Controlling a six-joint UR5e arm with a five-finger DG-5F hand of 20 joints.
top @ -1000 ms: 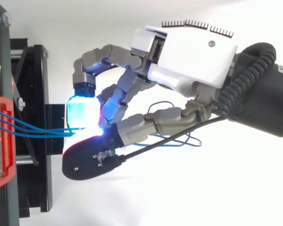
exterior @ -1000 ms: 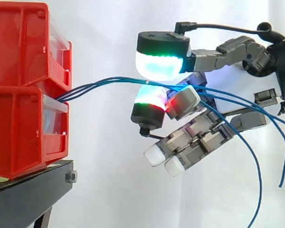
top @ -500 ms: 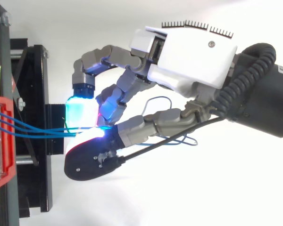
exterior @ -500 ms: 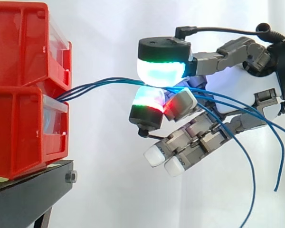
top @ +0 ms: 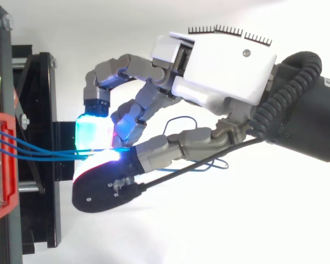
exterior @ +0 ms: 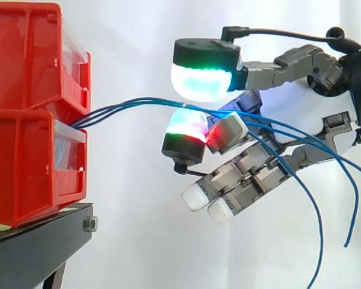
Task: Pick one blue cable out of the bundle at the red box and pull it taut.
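We see two red bins (exterior: 24,150) stacked on a black stand (exterior: 42,241) at the left, before a white curtain (exterior: 132,241). Three blue cables (exterior: 123,107) come out at the front of the bins, where the upper one sits on the lower. They run to the right as a tight bunch, rising in a gentle arch rather than a straight line. They meet the hand (top: 225,66), which is to the right, apart from the bins and about level with the seam between them. The cables pass into the hand, but we cannot tell whether it clamps any one of them. Past the hand they spread apart and droop down to the right, and one loose end hangs free. From above, the cables lie side by side from the bins to the hand, and a slack loop shows beneath it.
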